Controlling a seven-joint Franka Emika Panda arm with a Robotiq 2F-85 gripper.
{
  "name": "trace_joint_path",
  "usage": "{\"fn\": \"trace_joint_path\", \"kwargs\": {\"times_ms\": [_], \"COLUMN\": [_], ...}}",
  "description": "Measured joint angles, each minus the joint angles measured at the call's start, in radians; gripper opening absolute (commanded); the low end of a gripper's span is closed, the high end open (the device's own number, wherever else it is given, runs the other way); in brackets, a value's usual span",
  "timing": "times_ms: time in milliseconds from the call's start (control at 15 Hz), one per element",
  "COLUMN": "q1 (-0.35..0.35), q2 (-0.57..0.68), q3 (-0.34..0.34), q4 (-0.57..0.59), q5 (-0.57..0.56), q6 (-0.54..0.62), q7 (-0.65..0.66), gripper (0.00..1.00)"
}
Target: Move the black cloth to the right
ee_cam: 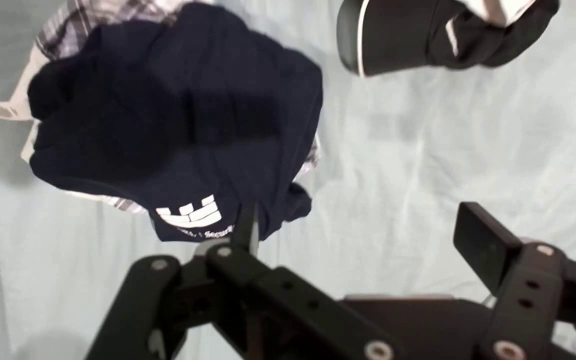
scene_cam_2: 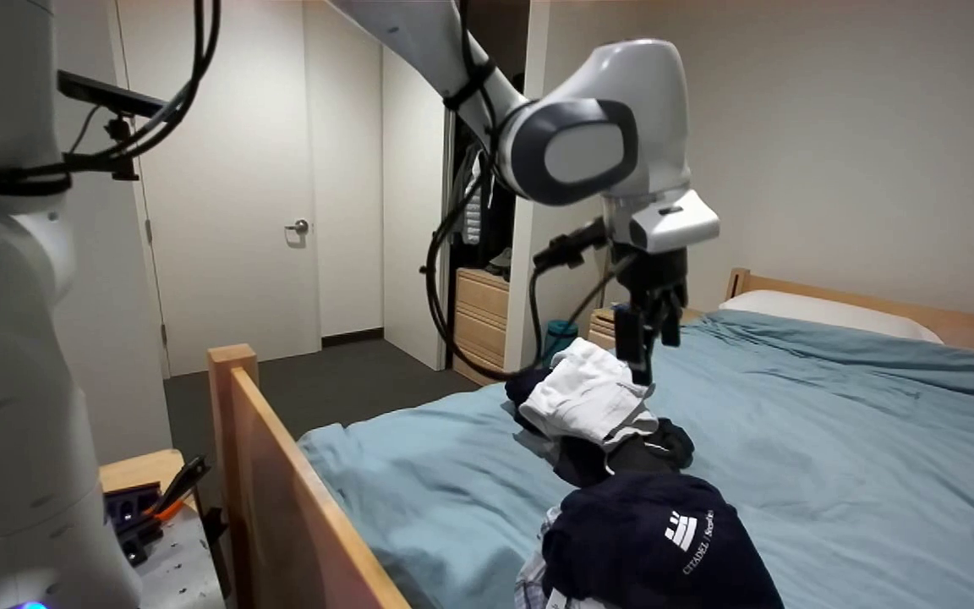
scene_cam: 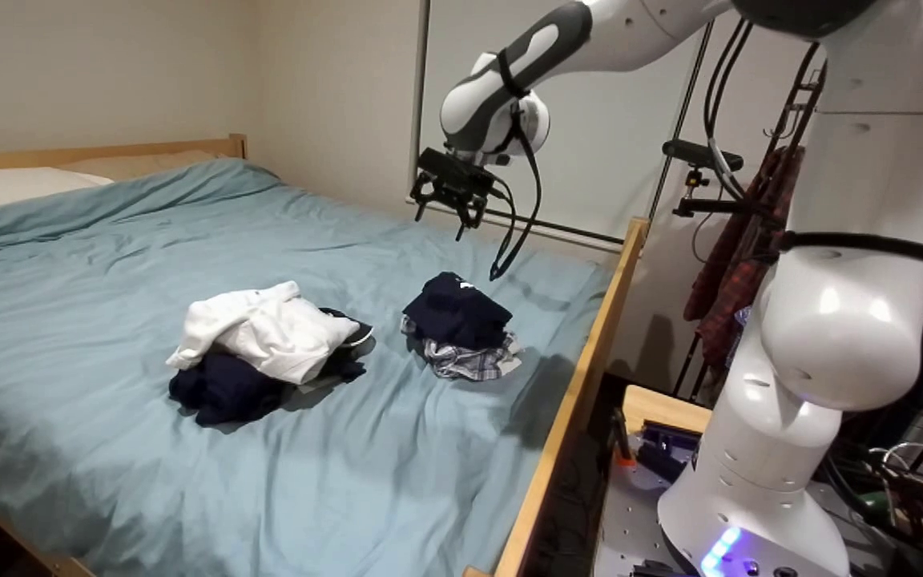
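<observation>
The black cloth, a very dark navy shirt with a white print, lies bunched on the bed in both exterior views [scene_cam: 457,312] [scene_cam_2: 648,541]. It also fills the upper left of the wrist view [ee_cam: 183,110]. It rests on a plaid cloth [scene_cam: 469,362] whose edges stick out from under it. My gripper [ee_cam: 355,220] is open and empty. In both exterior views the gripper [scene_cam: 439,226] [scene_cam_2: 656,359] hangs in the air above the bed, apart from the cloth. In the wrist view the left finger overlaps the cloth's lower edge near the print.
A white cloth [scene_cam: 269,328] lies in a second pile, over another dark cloth [scene_cam: 225,389] and a black cap [ee_cam: 398,37]. A wooden bed rail [scene_cam: 566,417] stands between the bed and the robot base. A looped cable [scene_cam_2: 445,313] hangs from the arm.
</observation>
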Motion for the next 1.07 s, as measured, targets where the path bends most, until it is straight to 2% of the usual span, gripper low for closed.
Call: {"fn": "trace_joint_path", "kwargs": {"times_ms": [200,467,733,867,1067], "q1": [0.032,0.074,0.073,0.075,0.079], "q2": [-0.123,-0.198,-0.207,-0.206,-0.203], "q3": [0.093,0.19,0.202,0.206,0.226], "q4": [-0.015,-0.043,-0.076,-0.075,-0.072], "q5": [-0.001,0.044,0.048,0.081,0.082], "q6": [-0.144,-0.287,-0.302,-0.321,-0.408], "q7": [-0.012,-0.085,-0.126,-0.222,-0.334], "gripper": [1.0,1.0,1.0,1.0,1.0]}}
